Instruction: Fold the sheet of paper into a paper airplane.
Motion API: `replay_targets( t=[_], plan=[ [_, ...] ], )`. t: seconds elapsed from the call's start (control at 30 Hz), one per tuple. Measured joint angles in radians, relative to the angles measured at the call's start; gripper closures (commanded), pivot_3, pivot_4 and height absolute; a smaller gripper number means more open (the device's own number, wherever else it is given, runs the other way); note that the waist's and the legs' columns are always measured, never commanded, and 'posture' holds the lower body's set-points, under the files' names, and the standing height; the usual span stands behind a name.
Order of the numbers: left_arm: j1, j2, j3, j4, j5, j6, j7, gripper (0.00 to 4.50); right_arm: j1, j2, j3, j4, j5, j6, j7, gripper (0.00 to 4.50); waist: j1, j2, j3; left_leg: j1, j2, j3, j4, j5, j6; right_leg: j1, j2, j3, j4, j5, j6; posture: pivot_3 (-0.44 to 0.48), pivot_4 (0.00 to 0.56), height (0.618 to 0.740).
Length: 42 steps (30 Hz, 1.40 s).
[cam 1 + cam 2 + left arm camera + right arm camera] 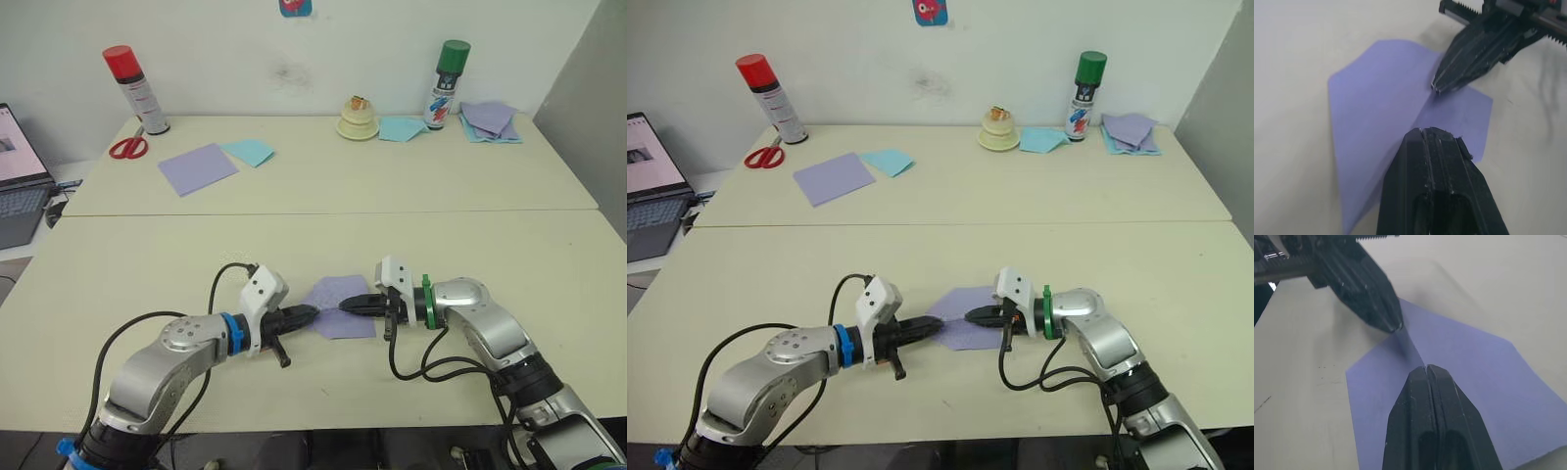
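Near the front edge of the bench (509,294), the left gripper (312,313) lay with fingers pressed together, its tip on the left point of the sheet of paper (336,293). The creased sheet was raised along its middle between both grippers. The right gripper (345,307), also closed, pinched its middle.

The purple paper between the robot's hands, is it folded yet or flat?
Partly folded. The purple paper is partly lifted with slanted corners and a middle crease, held by both shut grippers, left and right. No airplane yet.
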Motion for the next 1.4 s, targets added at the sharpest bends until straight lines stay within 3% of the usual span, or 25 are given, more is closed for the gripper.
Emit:
replay_targets(
  t=[0.23,0.43,0.67,0.87,1.23,1.4],
  plan=[
    [-0.056,-0.06,0.03,0.0,-0.028,0.001,0.01,4.47,0.0,0.044,-0.041,-0.011,0.063,0.042,-0.007,4.5,0.001,0.0,0.0,0.0,0.0,0.0,0.001,0.0,0.0,0.001,0.0,0.0,0.0,0.0,0.0,0.0,0.15,0.74],
    [-0.093,-0.052,0.028,0.023,0.006,-0.004,0.021,4.47,-0.017,0.029,-0.037,0.0,0.014,0.025,-0.016,4.5,-0.001,0.0,0.0,0.001,0.0,0.0,0.0,0.0,0.0,0.0,0.0,0.0,0.001,0.0,0.0,0.0,0.15,0.74],
    [-0.062,-0.049,-0.044,0.074,0.102,-0.058,0.021,4.47,-0.016,0.007,-0.009,0.038,-0.045,-0.026,-0.008,4.5,-0.001,0.0,0.0,0.001,0.0,0.0,0.0,0.0,0.0,0.001,0.0,0.0,0.0,0.0,0.0,0.0,0.15,0.74],
    [0.007,-0.046,-0.077,0.048,0.104,-0.04,-0.001,4.47,0.053,-0.063,0.022,-0.004,-0.034,0.015,0.06,4.5,0.0,0.0,-0.001,0.0,0.0,0.0,0.001,-0.002,0.003,0.001,0.0,0.0,0.001,0.0,0.0,0.0,0.15,0.74],
    [0.032,-0.041,-0.093,0.032,0.141,-0.06,0.002,4.47,0.045,-0.05,0.035,0.011,-0.067,-0.01,0.043,4.5,-0.003,0.0,-0.001,0.002,0.0,0.0,0.001,-0.002,0.004,0.002,0.0,0.0,0.001,0.0,0.0,0.0,0.15,0.74],
    [0.03,-0.087,-0.093,0.063,0.145,-0.071,0.02,4.47,0.046,-0.03,0.021,0.019,-0.06,0.017,0.026,4.5,-0.001,0.0,-0.003,0.002,0.0,0.0,0.001,-0.002,0.004,0.002,0.0,0.0,0.001,0.0,0.0,0.0,0.15,0.74]
  ],
)
